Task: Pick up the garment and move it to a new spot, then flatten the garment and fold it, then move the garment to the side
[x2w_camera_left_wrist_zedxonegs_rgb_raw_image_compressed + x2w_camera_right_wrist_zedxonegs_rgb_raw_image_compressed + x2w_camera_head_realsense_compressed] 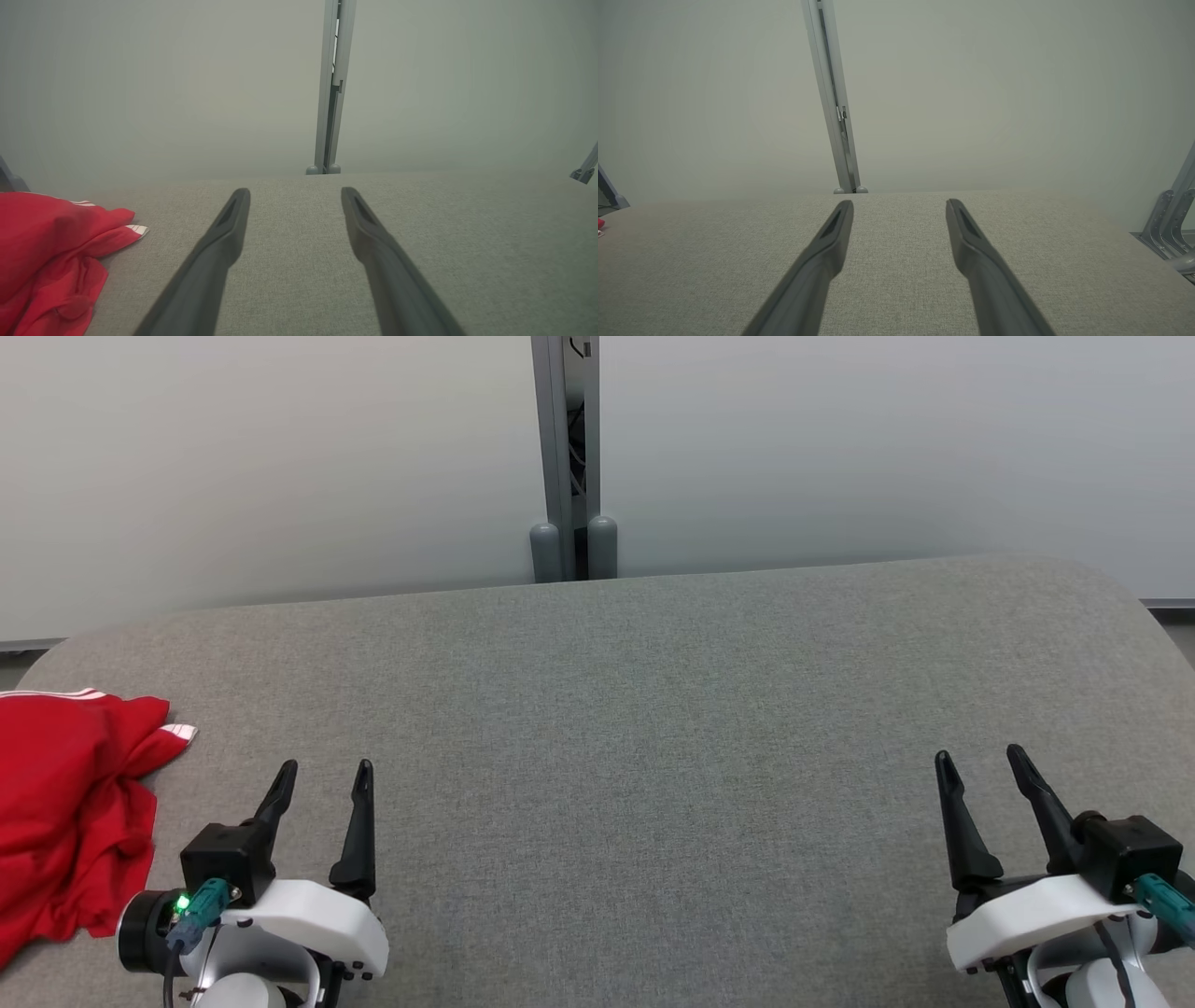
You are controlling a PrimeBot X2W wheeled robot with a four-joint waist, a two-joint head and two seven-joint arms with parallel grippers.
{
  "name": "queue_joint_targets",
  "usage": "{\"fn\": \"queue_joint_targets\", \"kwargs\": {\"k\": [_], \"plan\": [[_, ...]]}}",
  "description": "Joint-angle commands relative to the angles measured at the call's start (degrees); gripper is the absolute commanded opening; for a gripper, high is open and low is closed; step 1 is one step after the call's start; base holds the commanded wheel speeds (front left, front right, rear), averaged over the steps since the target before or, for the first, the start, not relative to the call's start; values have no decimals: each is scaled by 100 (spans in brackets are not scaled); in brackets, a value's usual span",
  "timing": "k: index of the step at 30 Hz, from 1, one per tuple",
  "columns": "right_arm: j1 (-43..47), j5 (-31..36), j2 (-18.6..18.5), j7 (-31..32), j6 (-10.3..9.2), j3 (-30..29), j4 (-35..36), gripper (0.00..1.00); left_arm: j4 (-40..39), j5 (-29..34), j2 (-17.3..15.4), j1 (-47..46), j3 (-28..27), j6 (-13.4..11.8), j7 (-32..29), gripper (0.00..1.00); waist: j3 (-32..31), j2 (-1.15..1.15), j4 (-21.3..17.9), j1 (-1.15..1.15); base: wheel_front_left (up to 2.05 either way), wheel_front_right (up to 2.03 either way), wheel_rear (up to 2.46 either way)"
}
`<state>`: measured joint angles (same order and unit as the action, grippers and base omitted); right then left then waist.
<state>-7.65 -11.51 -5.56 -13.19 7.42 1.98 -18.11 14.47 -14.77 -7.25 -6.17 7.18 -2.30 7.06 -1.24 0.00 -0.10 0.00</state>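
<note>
The garment (65, 803) is a red piece of clothing with white stripes, lying crumpled at the far left edge of the grey padded table (635, 709). In the left wrist view the garment (46, 256) bunches at the lower left, left of the fingers. My left gripper (325, 770) hovers open over the table just right of the garment, not touching it, with nothing between its fingers (224, 233). My right gripper (978, 753) stands open at the lower right, far from the garment, also empty. A sliver of red garment (600, 224) shows at the right wrist view's left edge.
A pale wall runs behind the table, split by a grey vertical post (565, 457) at the middle of the far edge. The table's far corners are rounded. Grey metal legs (1167, 224) stand off the table's right side.
</note>
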Motion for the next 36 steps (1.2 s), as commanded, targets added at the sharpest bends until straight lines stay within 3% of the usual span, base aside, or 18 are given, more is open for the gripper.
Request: {"fn": "queue_joint_targets", "kwargs": {"k": [1,36], "plan": [[58,111,-15,-95,12,4,-11,100,-40,119,-47,28,-20,-47,-48,100,-5,0,-1,0,0,0,0],[77,-31,-7,-103,11,-95,16,100,-134,129,-114,167,67,-231,-241,100,-53,0,22,0,0,0,0]]}}
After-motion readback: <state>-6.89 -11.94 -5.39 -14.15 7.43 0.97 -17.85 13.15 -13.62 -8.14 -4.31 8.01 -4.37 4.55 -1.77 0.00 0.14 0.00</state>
